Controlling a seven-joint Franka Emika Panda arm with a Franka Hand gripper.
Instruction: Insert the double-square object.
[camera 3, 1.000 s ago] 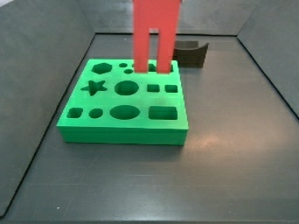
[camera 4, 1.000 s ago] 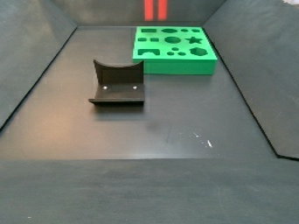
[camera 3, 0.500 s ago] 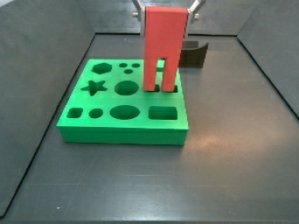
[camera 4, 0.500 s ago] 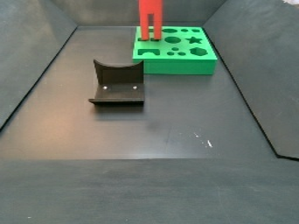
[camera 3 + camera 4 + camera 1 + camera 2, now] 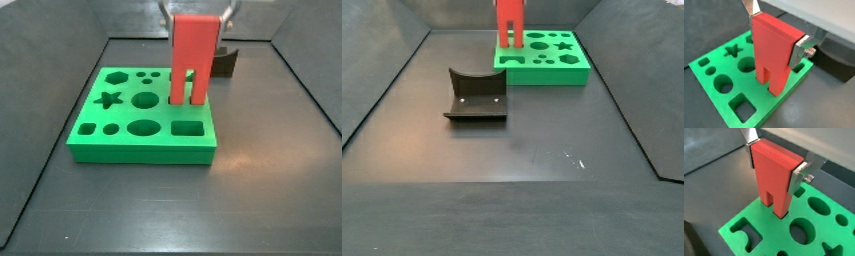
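Note:
The double-square object (image 5: 194,55) is a tall red block with two square prongs pointing down. My gripper (image 5: 197,10) is shut on its upper end and holds it upright; in both wrist views the silver fingers (image 5: 801,47) (image 5: 799,176) press its two sides. The gripper (image 5: 777,30) (image 5: 775,162) holds the red piece (image 5: 774,55) (image 5: 774,188) over the green block (image 5: 147,146) with shaped holes. The prong tips have entered the two square holes in the block's right part. In a side view the piece (image 5: 509,22) stands over the block (image 5: 543,73).
The dark fixture (image 5: 476,97) stands on the grey floor away from the green block; it also shows behind the block (image 5: 225,62). Dark walls enclose the floor. The green block (image 5: 767,100) (image 5: 771,235) has star, round and square holes.
My gripper has come down with the red piece and shifted a little to the right, toward the fixture side of the block. The grip has not changed.

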